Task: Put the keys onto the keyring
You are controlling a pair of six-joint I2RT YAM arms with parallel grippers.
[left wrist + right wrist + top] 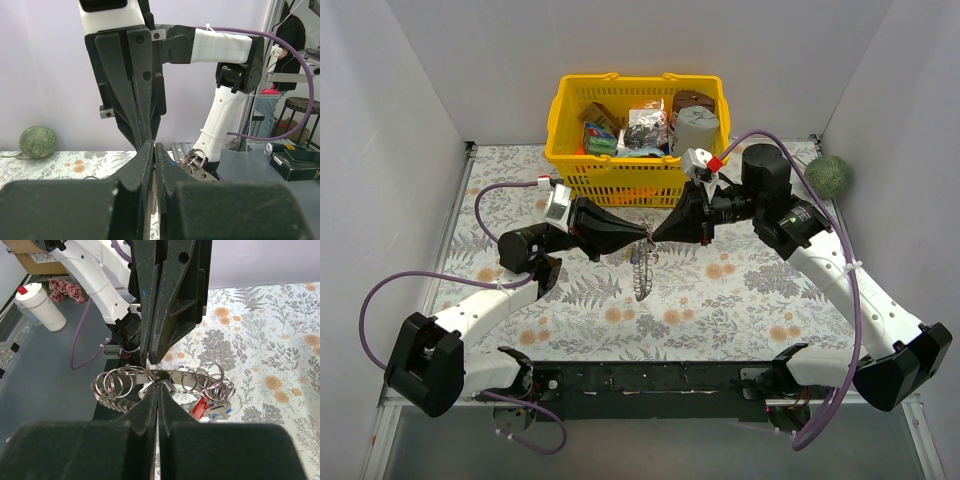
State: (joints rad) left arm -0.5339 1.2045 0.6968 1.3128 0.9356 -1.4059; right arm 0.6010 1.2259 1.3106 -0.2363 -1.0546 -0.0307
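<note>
The keyring [640, 272] hangs over the middle of the flowered table, a metal band [178, 374] strung with several small split rings. Keys with a red head [201, 408] and a blue head [220, 415] dangle at its left side. My left gripper [642, 238] and right gripper [656, 236] meet tip to tip above it. In the right wrist view the right gripper [157, 386] is shut with its tips on the band, and the left gripper [152, 360] comes down from above, shut on a ring of the keyring. The left wrist view shows the left gripper [154, 146] shut on a thin metal piece.
A yellow basket [635, 130] full of odds and ends stands just behind the grippers. A green ball [830, 175] lies at the back right by the wall. White walls close the table's left, right and back sides.
</note>
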